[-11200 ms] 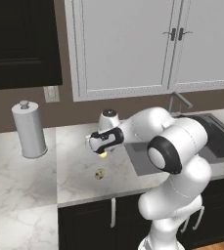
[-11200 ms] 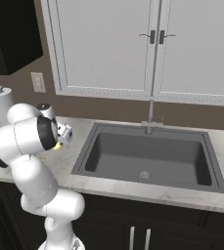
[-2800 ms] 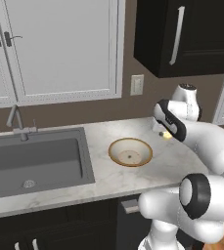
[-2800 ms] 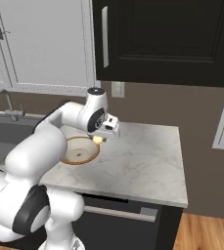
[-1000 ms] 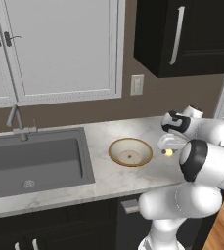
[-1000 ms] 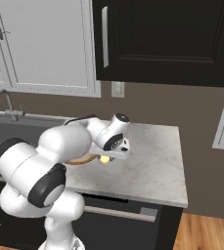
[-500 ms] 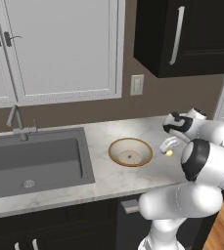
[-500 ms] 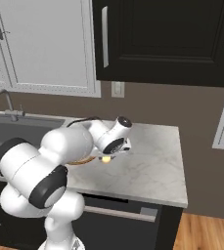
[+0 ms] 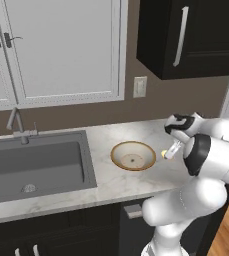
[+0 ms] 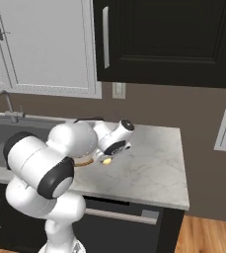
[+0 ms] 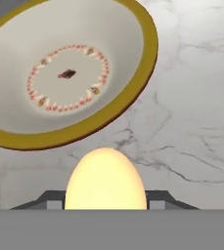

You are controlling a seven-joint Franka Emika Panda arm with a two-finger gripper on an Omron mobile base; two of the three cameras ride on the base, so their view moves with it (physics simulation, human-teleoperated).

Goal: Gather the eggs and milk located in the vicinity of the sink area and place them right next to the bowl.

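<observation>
Your two-finger gripper [image 9: 168,152] is clamped on the small pale yellow egg [image 11: 105,179], low over the marble counter [image 10: 149,168], beside the gold-rimmed shallow bowl [image 9: 133,155], toward the counter's right end.

arm bent low; end effector [image 9: 169,151] closed

Bowl [image 10: 87,160] mostly hidden behind arm; sink [image 9: 16,165] cut off by left edge.
</observation>
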